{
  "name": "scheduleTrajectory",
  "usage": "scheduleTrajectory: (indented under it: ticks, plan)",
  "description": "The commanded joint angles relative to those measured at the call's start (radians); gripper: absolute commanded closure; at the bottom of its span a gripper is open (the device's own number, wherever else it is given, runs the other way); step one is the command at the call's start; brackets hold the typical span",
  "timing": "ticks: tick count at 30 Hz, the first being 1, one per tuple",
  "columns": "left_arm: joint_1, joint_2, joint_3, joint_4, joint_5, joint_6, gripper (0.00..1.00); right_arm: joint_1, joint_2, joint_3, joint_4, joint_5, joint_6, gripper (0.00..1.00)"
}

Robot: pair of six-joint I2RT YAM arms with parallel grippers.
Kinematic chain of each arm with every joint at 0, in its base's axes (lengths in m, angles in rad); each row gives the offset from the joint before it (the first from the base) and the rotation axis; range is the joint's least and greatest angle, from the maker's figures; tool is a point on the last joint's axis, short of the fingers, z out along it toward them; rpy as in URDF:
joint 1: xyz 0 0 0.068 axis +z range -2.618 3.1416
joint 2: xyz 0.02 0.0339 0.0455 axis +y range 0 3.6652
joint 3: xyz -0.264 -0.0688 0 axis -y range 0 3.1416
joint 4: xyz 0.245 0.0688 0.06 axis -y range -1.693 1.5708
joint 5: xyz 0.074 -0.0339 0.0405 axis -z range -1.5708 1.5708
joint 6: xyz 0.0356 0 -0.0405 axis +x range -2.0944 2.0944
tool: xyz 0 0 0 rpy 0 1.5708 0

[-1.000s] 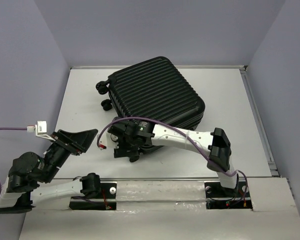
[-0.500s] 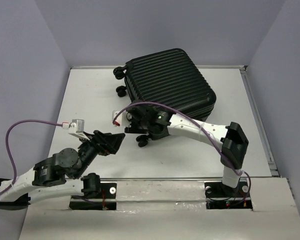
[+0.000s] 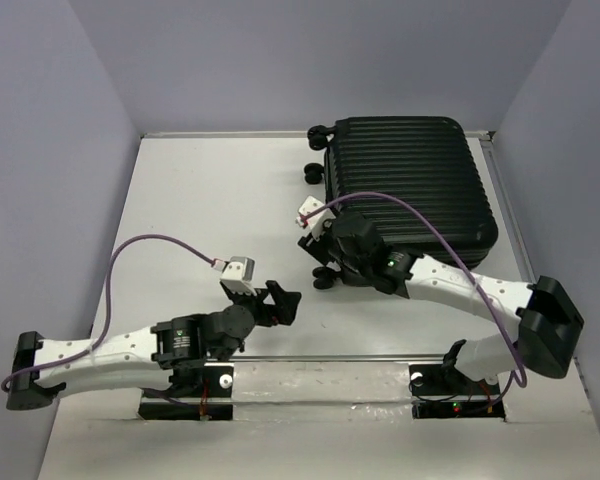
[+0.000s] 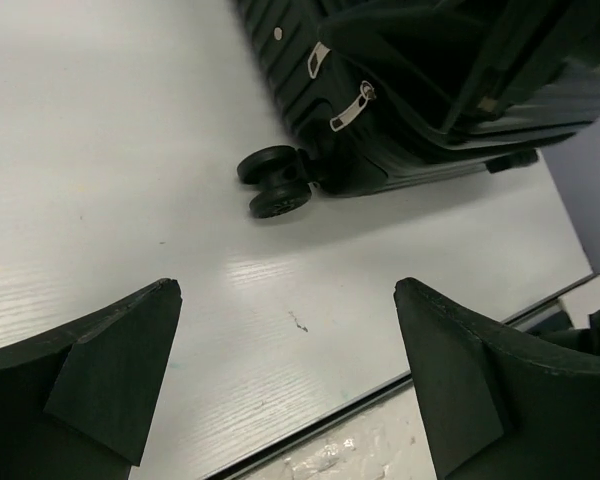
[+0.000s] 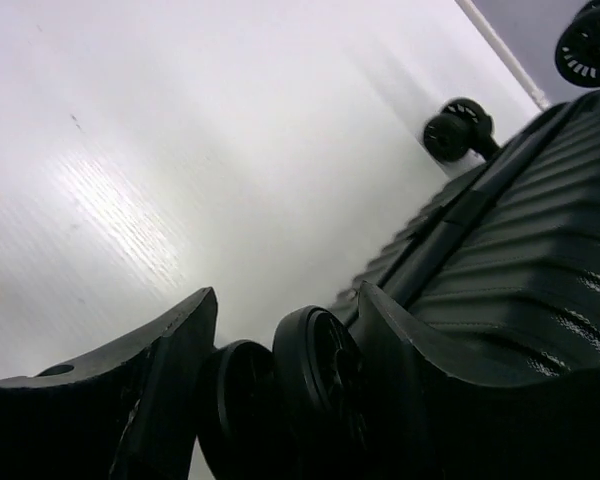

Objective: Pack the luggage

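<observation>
I read luggage (image 3: 410,175) at table's (image 3: 200,200) 1 o'clock. Right gripper (image 5: 286,290) pinches its 7 o'clock caster wheel (image 5: 310,370). Left gripper (image 4: 285,290) spread wide.

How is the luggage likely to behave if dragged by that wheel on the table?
Lying flat on its ribbed side, the luggage will probably slide and pivot rather than roll: its casters stick out sideways. The hard shell looks stiff, unlikely to flex. The caster held in the right tool may swivel, loosening control.
</observation>
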Motion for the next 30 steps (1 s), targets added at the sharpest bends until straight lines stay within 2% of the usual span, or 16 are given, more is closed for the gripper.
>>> scheduleTrajectory:
  ticks: [1,4,7,11,13,16,17,18,19,20,21,24,27,28,30]
  plan:
    - [-0.003,0.141,-0.012,0.341,-0.054,0.042,0.01,0.004,-0.153,-0.056,0.385,0.049,0.443,0.93]
    - [0.022,0.242,-0.007,0.458,-0.063,0.122,0.01,0.004,-0.199,-0.088,0.424,0.023,0.534,0.93]
    - [0.082,0.328,-0.007,0.605,-0.001,0.163,0.05,0.004,-0.218,-0.090,0.418,-0.047,0.580,0.93]
    - [0.151,0.469,-0.042,0.881,0.154,0.251,0.15,0.004,-0.238,-0.083,0.393,-0.089,0.583,0.93]
    - [0.177,0.542,-0.039,0.961,0.205,0.280,0.17,0.004,-0.252,-0.080,0.364,-0.098,0.568,0.93]
    - [0.200,0.580,-0.026,0.990,0.246,0.282,0.24,0.004,-0.278,-0.071,0.269,-0.081,0.559,0.93]
    - [0.203,0.578,-0.029,0.997,0.265,0.283,0.24,0.004,-0.305,-0.064,0.223,-0.014,0.563,0.93]
    - [0.208,0.574,-0.030,0.995,0.268,0.285,0.24,0.004,-0.325,-0.044,0.111,0.047,0.572,0.88]
    - [0.212,0.563,-0.033,0.989,0.268,0.277,0.25,0.004,-0.347,-0.036,0.049,0.111,0.580,0.77]
    - [0.221,0.531,-0.047,0.978,0.280,0.269,0.25,0.004,-0.394,-0.031,-0.005,0.237,0.598,0.63]
    - [0.224,0.511,-0.058,0.977,0.289,0.271,0.24,0.004,-0.414,-0.027,-0.110,0.297,0.608,0.33]
    - [0.226,0.456,-0.085,0.963,0.354,0.291,0.18,-0.024,-0.491,-0.022,-0.229,0.507,0.628,0.02]
    - [0.226,0.466,-0.076,0.925,0.427,0.306,0.19,-0.119,-0.532,-0.027,-0.292,0.641,0.637,0.00]
    - [0.226,0.471,-0.073,0.915,0.441,0.296,0.19,-0.227,-0.545,-0.031,-0.295,0.657,0.635,0.00]
    - [0.226,0.480,-0.081,0.895,0.466,0.280,0.21,-0.379,-0.540,-0.031,-0.318,0.556,0.637,0.00]
